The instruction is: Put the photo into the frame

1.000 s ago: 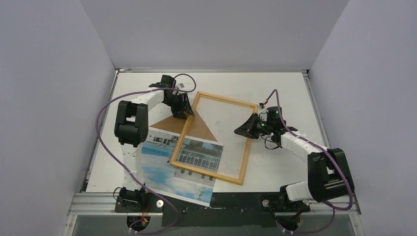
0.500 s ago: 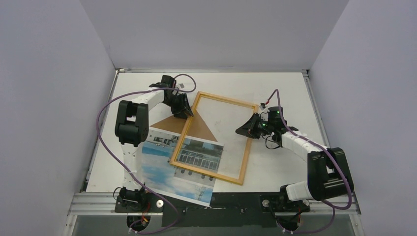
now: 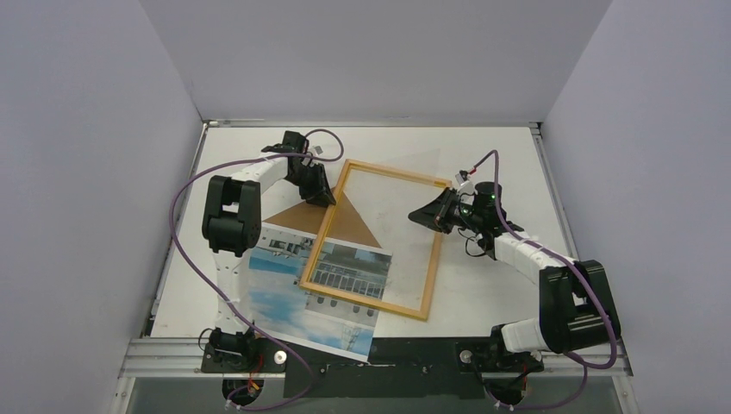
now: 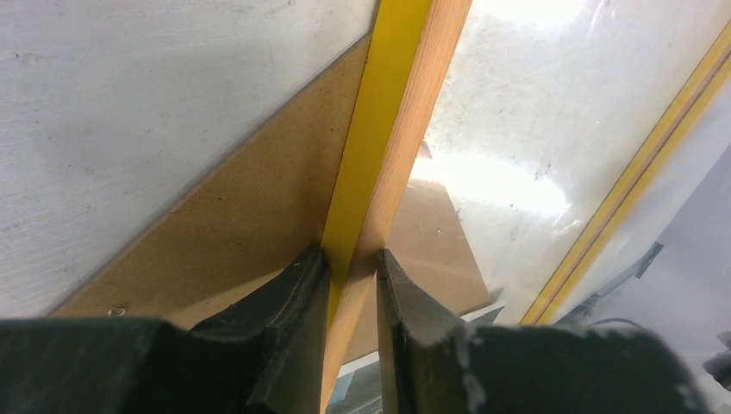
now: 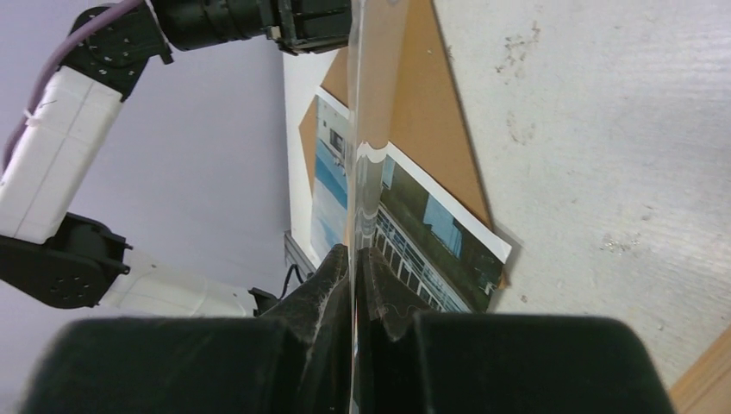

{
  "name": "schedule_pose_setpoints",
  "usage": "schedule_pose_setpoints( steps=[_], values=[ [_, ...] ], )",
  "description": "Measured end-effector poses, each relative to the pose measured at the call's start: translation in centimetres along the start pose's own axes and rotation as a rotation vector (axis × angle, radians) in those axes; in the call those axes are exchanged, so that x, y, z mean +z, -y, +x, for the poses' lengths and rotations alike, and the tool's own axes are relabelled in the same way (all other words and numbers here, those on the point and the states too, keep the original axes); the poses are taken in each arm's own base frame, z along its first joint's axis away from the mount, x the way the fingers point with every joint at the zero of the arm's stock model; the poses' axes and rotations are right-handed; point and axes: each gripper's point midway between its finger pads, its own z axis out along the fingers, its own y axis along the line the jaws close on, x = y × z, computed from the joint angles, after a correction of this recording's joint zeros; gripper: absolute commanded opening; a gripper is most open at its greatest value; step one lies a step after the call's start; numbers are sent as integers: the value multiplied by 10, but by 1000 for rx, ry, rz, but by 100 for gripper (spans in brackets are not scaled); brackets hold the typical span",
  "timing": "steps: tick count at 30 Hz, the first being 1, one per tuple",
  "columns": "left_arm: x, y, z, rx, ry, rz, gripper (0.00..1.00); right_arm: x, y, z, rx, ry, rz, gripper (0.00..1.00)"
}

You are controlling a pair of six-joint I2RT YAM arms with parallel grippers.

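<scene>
Pale lilac walls [image 3: 371, 60] are noted on three sides of a white counter [image 3: 500, 155].

Top external view: the frame [image 3: 316, 248] is found at mid-counter, its long axis running from far to near and leaning slightly leftward toward the near end. The photo [image 3: 280, 297] is found flat on the counter at the near left, its far right portion covered by the frame's near left corner. A brown backing board [image 3: 297, 217] is seen between the photo and the left arm [image 3: 259, 172], partly under the frame. The left jaws are placed on the frame's left rail just short of its far corner. The right jaws are placed at the frame's right side, on a clear sheet [image 3: 392, 216] that spans the opening. The photo is judged to lie nearer the left arm, on the near side of its jaws, and well apart from the right arm [image 3: 517, 250].

Left wrist view: the rail is seen between the two fingers [image 4: 293, 336], both apparently in contact; the left jaws are recorded as closed on the frame.

Right wrist view: the clear sheet is seen edge-on, pinched between the fingers [image 5: 323, 302]; the right jaws are recorded as closed on it. The photo is visible beyond, lying over the board.

Neither pair of jaws is free for the photo, so a release is judged necessary first.
</scene>
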Motion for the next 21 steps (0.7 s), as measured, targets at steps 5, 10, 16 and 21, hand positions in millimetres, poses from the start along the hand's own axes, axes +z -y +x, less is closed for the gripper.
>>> schedule_pose_setpoints(
  steps=[5, 10, 16, 21],
  values=[
    [0, 0, 0, 1, 1, 0, 3, 0, -12, -4, 2, 13, -50, 0],
    [0, 1, 0, 1, 0, 3, 1, 1, -17, -6, -3, 17, -71, 0],
    [0, 2, 0, 1, -1, 5, 1, 2, -18, -5, -9, 14, -74, 0],
    [0, 1, -1, 1, 1, 3, 2, 5, -11, -4, -22, 6, -63, 0]
  ],
)
